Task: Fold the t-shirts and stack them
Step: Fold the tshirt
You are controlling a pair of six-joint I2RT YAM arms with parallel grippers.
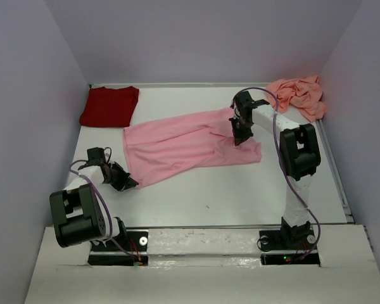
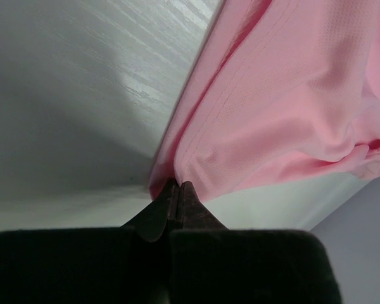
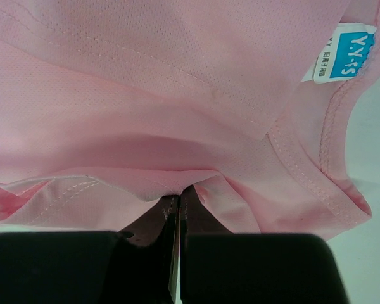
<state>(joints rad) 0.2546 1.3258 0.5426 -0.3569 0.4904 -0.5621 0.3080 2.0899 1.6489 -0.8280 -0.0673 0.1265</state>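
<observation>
Light pink tee (image 1: 190, 144): plain, no print. Close up, a fine pinhole mesh weave, stitching in the same pink.
Neck label (image 3: 344, 52): white tab, bright blue patch, white letters.
Dark red tee (image 1: 109, 106): solid, unpatterned.
Salmon-pink tee (image 1: 297, 95): plain, more orange than the light pink one.
Desk (image 1: 240, 190): white, with faint grain streaks in the left wrist view.
Left gripper (image 2: 177, 193), right gripper (image 3: 179, 199): black.
Right arm (image 1: 297, 183): white and black links, purple cable (image 1: 277, 126).
Walls (image 1: 209, 38): pale lilac-grey.
</observation>
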